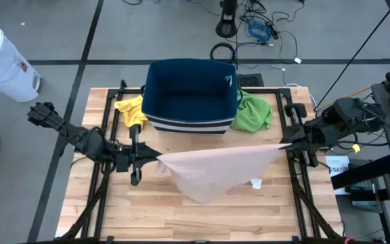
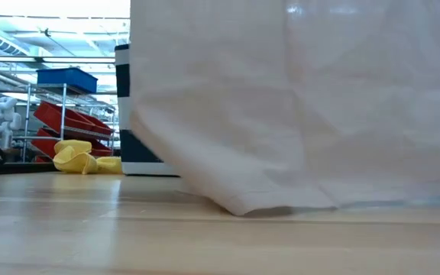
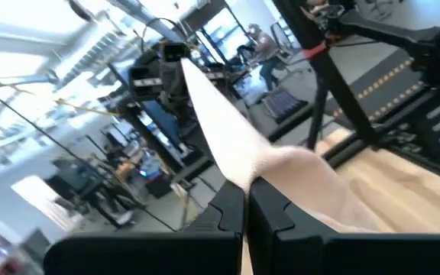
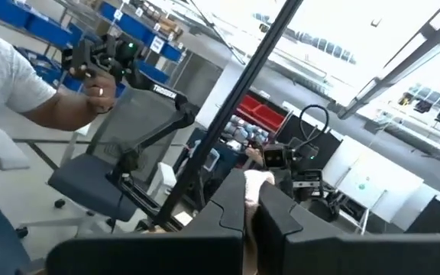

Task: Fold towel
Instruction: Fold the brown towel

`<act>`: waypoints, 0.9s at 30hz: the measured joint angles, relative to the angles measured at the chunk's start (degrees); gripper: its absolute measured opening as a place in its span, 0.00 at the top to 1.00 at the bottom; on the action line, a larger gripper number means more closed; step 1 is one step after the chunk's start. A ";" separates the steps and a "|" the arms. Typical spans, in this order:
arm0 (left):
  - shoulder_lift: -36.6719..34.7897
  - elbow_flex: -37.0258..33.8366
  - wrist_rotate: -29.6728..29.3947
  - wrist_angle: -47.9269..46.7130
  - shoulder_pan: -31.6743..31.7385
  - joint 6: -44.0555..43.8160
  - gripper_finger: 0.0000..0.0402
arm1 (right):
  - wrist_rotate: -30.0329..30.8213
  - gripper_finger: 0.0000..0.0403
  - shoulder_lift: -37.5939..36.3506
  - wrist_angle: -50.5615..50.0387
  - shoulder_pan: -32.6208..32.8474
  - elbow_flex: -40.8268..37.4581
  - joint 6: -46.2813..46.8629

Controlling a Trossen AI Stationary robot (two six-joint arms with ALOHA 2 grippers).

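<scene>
towel (image 1: 215, 171): stretched above counter (image 1: 276, 213) for folding | left gripper (image 1: 156, 159), right gripper (image 1: 282, 144): fingers clamped on opposite corners

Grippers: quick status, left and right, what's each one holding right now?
Left gripper: shut on the towel, at its left corner.
Right gripper: shut on the towel, at its right corner.

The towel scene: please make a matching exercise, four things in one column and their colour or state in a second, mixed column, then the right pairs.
1. towel
2. basket
3. cloth left of the basket
4. cloth right of the basket

a. green
b. yellow
c. held up by both grippers
d. dark blue

Pairs: 1-c, 2-d, 3-b, 4-a. The left gripper and right gripper are each shut on a towel corner.
</scene>
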 joint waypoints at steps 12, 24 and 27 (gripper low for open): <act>-0.02 0.00 -3.34 4.08 0.61 5.38 1.00 | 4.75 1.00 2.63 -3.05 0.02 4.79 -1.62; -0.15 0.40 -1.86 5.20 -5.25 8.38 1.00 | -3.85 1.00 5.00 -3.06 0.07 4.79 0.41; -0.15 2.02 -1.89 5.43 -7.47 9.55 1.00 | -3.99 1.00 5.01 -2.10 0.07 4.79 0.36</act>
